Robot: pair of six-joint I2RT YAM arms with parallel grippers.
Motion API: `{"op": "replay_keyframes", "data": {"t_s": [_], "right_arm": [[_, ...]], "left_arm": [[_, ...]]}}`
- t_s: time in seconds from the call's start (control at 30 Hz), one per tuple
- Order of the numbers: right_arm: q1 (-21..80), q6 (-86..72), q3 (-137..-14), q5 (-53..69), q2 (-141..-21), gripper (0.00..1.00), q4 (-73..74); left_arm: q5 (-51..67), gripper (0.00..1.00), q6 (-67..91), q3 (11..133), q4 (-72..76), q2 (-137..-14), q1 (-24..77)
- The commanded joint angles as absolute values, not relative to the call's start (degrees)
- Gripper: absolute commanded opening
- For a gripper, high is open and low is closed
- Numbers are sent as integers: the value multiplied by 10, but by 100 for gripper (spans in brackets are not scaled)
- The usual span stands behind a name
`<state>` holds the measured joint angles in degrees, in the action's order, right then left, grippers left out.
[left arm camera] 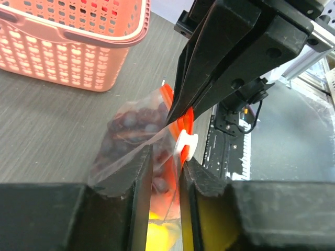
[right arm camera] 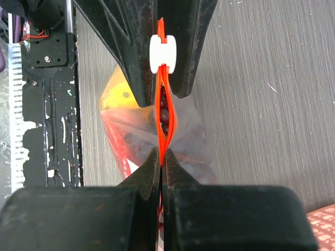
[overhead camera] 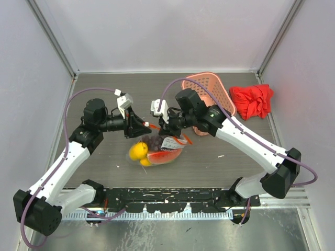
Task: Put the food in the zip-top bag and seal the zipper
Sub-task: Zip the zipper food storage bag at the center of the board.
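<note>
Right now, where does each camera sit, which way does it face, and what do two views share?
Top external: fixed above and behind the arm bases, looking down at the table; both arms show, left gripper and right gripper at the zip-top bag.
Left wrist: on the left arm, facing past its fingers towards the right gripper and the pink basket.
Right wrist: on the right arm, facing past its fingers towards the left gripper.
Shared: both wrist views show the orange zipper and its white slider.
</note>
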<state>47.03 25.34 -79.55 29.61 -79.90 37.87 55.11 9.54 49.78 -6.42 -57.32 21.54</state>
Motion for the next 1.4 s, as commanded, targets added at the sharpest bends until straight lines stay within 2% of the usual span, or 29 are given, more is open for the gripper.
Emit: {"op": "replay_keyframes", "data": {"t_s": [0.0, 0.07, 0.17, 0.23, 0.4, 0.57, 0.97, 1.27, 1.37], "right_arm": [[469, 244, -799, 311, -758, 0, 314], [469, 245, -795, 309, -754, 0, 314], [469, 245, -783, 308, -744, 3, 309], [470, 242, -774, 310, -737, 16, 298], [469, 227, -773, 337, -731, 38, 270], [469, 194, -775, 378, -729, 45, 211], [475, 126, -798, 444, -787, 45, 123], [481, 120, -809, 458, -804, 35, 118], [481, 120, -809, 459, -807, 26, 119]], "left_arm": [[578, 15, 93, 509, -31, -575, 221], [586, 1, 77, 518, -53, -576, 221], [598, 0, 47, 535, -89, -571, 221], [609, 0, 27, 543, -106, -567, 221], [628, 0, -28, 563, -159, -555, 221], [624, 0, -67, 572, -195, -541, 221], [619, 0, -81, 564, -204, -524, 222], [609, 0, -84, 559, -204, -521, 221], [606, 0, -84, 560, -206, -520, 221]]}}
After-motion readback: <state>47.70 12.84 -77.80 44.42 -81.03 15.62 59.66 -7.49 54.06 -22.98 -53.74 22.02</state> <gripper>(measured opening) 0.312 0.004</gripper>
